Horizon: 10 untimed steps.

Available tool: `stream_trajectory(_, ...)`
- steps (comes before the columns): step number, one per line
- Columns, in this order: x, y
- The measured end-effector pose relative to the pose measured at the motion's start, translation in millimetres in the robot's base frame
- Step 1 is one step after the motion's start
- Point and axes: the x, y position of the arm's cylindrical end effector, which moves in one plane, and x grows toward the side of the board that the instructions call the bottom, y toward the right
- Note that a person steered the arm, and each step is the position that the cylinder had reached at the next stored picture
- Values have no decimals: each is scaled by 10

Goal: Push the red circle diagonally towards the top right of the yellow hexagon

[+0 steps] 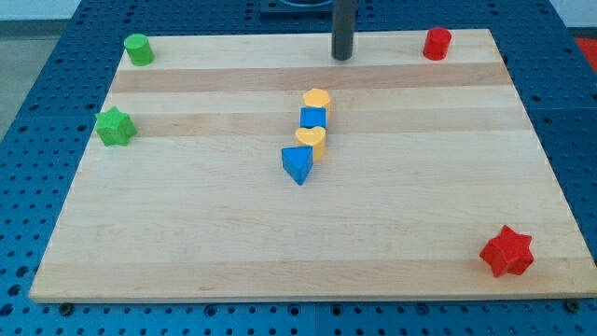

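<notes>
Your tip (pixel 342 58) carries nothing, standing free at the frame's top centre. The red circle (pixel 437 43) waits upper right, well apart from the yellow hexagon (pixel 317 98), so you must circle behind it.

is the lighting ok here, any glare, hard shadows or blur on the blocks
In the camera view the lighting is even and soft: no glare on the wooden board, only faint shadows close under each block. The red circle, yellow hexagon and red star are all reasonably sharp. My tip is a little blurred by its motion, near the view's top, left of the red circle; the rod is cropped by the frame's top edge.
</notes>
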Motion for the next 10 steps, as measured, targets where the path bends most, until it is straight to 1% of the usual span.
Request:
stream_trajectory(1, -326, 505)
stream_trajectory(2, -358, 1011)
stream_trajectory(4, -331, 2172)
stream_trajectory(5, -111, 2311)
stream_trajectory(6, -96, 2121)
stream_trajectory(7, -96, 1675)
stream_trajectory(8, 69, 1024)
stream_trajectory(9, 178, 840)
stream_trajectory(10, 218, 1376)
